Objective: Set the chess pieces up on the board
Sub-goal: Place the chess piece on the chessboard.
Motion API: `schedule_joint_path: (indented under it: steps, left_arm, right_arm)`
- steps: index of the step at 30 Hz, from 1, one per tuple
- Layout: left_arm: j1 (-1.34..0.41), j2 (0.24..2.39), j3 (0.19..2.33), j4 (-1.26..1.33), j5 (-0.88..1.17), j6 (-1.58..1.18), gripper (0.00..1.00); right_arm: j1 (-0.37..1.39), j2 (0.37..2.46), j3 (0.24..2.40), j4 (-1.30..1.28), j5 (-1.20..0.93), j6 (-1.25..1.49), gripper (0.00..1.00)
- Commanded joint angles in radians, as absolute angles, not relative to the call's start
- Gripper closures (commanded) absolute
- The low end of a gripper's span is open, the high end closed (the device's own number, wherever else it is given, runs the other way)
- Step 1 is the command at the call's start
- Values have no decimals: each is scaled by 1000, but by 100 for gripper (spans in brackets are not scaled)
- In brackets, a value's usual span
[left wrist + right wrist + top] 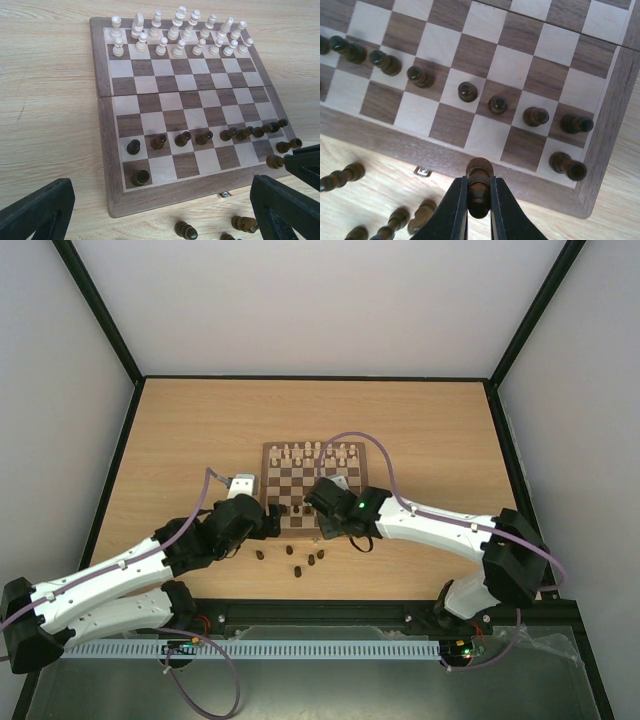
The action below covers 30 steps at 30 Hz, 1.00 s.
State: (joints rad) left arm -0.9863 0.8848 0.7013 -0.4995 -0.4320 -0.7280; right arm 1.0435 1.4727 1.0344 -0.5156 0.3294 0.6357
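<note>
Right claw [479, 184] grips 1 dark chess piece [480, 170], poised over the board's [597, 165] near border.

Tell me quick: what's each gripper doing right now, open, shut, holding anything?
Left gripper: open wide, holding nothing.
Right gripper: shut on a dark chess piece.

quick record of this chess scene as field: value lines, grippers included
board: flat on the table
cream-white pieces: standing in the two far rows
dark pieces on board: a row on the near side, a few on the edge row
loose dark pieces: lying on the table off the near edge
right gripper: shut on one dark piece, by the near border
left gripper: open, holding nothing
</note>
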Motion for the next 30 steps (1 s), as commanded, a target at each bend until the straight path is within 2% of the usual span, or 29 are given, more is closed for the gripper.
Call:
schedule_joint_path:
  steps: [1, 14, 30]
  left_arm:
    - [-990, 894, 702, -502, -458, -722, 1]
    - [-988, 890, 699, -506, -469, -717, 1]
    - [-986, 886, 695, -506, -471, -715, 1]
  right_arm:
    - [1006, 1532, 1069, -523, 318, 578, 99]
    - [987, 1649, 1105, -488, 289, 548, 98]
    - [977, 1670, 1109, -506, 305, 554, 95]
